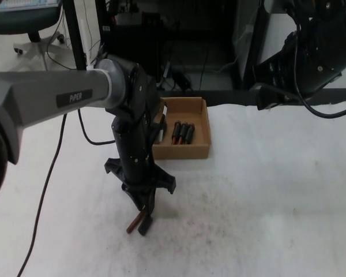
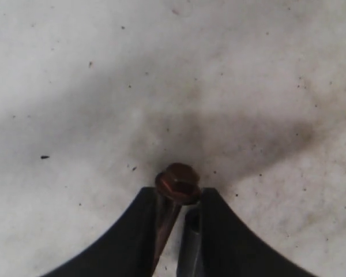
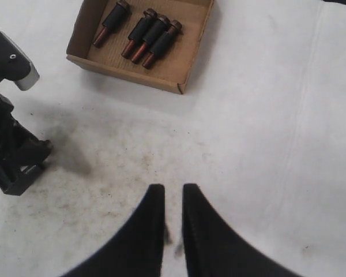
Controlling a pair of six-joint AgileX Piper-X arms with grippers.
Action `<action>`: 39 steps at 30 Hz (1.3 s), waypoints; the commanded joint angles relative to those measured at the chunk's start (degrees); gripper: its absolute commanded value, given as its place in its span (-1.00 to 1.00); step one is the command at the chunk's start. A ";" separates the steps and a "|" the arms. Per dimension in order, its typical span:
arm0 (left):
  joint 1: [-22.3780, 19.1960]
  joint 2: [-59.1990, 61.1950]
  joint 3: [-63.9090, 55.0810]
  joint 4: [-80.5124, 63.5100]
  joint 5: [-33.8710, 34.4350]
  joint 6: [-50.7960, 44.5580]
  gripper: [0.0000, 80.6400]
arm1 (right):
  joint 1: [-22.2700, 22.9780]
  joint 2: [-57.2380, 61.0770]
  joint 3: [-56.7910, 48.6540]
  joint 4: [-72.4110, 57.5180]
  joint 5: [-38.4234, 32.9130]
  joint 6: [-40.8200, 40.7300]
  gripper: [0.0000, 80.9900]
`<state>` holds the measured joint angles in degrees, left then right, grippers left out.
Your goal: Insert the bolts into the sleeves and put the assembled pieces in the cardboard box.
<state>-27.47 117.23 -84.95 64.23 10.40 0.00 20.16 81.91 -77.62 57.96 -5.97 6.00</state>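
The left gripper hangs low over the white, scuffed bench top, near the front of the bench and well short of the box. Its two black fingers are pinching a copper-coloured hex-head bolt. The grip sits on the shank just behind the head, so the head pokes out past the fingertips towards the bench while the shank runs back between the pads. In the high view the bolt slants down and away from the gripper, and whether its low end touches the surface cannot be told. Holding it this close to the head probably keeps it from swinging, and it leaves most of the shank free for a sleeve.

The shallow brown cardboard box sits farther back on the bench, open side up. Four assembled pieces, copper bolts in black sleeves, lie flat on its floor: three side by side and one a little apart. Lying lengthwise, they are unlikely to roll about.

The right gripper hovers above bare bench off to the side, apart from both box and bolt. Its fingers are drawn nearly together with a thin slit between them and nothing in it. It looks parked out of the left arm's way, and is likely free to take a sleeve or steady the piece
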 commanded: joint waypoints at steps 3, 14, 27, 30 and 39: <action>-0.20 -0.03 -0.23 2.32 -0.49 3.07 -0.23 | -0.18 -0.68 -0.01 -0.34 -0.29 -0.49 -0.73; -0.20 -0.03 -0.23 3.32 -0.49 3.85 0.14 | -0.18 -0.68 -0.01 -0.34 -0.29 -0.49 -0.73; -0.20 -0.03 -0.23 0.06 -2.79 7.97 -0.08 | -0.18 -0.68 -0.01 -0.34 -0.29 -0.49 -0.73; -0.20 -0.03 -0.23 0.07 -2.79 7.97 -0.10 | -0.18 -0.68 -0.01 -0.34 -0.29 -0.49 -0.73; -2.07 1.28 -0.23 0.07 -2.65 8.98 -0.10 | -0.18 -0.68 -0.01 -0.34 -0.29 -0.49 -0.73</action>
<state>-28.24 117.86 -84.95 64.57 8.67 8.49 20.16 81.91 -77.62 57.96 -5.97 6.00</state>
